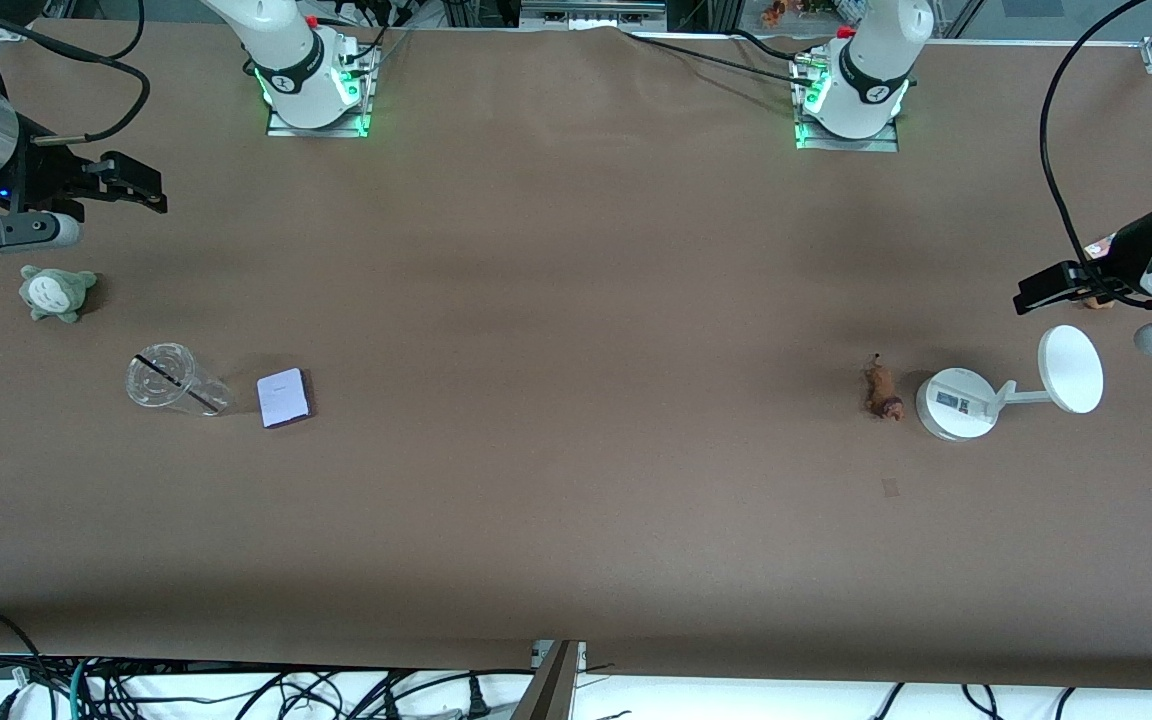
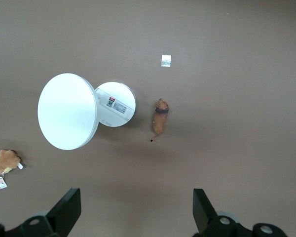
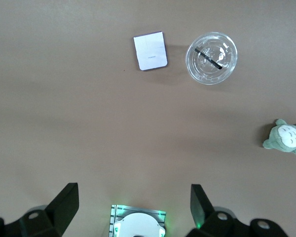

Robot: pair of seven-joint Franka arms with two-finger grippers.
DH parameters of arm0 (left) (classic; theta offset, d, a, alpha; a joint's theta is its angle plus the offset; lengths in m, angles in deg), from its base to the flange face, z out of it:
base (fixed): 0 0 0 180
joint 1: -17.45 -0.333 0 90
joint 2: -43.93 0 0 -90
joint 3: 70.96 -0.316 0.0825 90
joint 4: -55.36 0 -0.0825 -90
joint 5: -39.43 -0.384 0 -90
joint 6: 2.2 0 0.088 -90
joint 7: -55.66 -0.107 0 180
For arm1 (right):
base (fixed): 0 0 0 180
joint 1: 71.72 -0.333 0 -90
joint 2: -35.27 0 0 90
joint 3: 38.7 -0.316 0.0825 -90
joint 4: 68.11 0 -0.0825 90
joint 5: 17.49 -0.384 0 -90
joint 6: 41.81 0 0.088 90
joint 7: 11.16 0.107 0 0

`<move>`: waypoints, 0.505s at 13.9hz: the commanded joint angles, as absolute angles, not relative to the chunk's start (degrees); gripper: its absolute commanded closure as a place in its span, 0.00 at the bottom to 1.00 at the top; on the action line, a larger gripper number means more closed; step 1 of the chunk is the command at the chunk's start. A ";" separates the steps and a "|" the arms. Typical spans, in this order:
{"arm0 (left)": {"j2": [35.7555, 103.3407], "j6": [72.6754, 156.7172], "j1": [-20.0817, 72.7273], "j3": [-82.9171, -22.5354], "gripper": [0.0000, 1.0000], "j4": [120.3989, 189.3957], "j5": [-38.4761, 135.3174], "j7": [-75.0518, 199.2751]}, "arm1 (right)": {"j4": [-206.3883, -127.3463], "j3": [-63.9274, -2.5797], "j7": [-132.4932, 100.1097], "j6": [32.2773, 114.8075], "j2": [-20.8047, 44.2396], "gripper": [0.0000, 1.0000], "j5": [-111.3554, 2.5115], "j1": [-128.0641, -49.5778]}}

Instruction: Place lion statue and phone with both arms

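The tiny orange-brown lion statue [image 1: 882, 392] lies just beside the white round-based stand with a disc [image 1: 956, 403], so the left gripper [image 1: 1048, 288], spread wide and empty, should descend clear of the stand. The pale lavender phone [image 1: 283, 397] lies flat beside one clear plastic cup [image 1: 174, 379], under the equally open right gripper [image 1: 134, 186]. One grey-green plush [image 1: 56, 292], one brown plush [image 2: 4, 161].

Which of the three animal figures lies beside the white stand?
The lion statue, orange-brown, beside the stand's round base. The grey-green plush lies at the right arm's end; the brown tagged plush lies apart.
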State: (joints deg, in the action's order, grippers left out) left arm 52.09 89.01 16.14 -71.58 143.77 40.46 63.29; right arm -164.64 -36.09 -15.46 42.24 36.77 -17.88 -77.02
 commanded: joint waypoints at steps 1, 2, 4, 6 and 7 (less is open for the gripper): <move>52.80 88.32 15.87 -71.67 0.00 142.11 41.80 62.16 | -162.94 -36.68 -15.20 41.07 36.06 0.00 -17.40 -76.47; 52.80 88.41 15.87 -71.67 0.00 142.20 41.89 62.16 | -162.86 -36.68 -15.03 41.07 36.06 0.00 -17.31 -76.47; 52.80 88.41 15.87 -71.67 0.00 142.20 41.89 62.16 | -162.85 -36.68 -15.29 41.15 35.97 0.00 -17.40 -76.38; 52.80 88.41 15.87 -71.67 0.00 142.11 41.89 62.25 | -162.85 -36.68 -15.38 41.07 35.97 0.00 -17.40 -76.38; 52.80 88.33 15.87 -71.67 0.00 142.20 41.89 62.17 | -162.77 -36.68 -15.03 40.98 35.97 0.00 -17.40 -76.38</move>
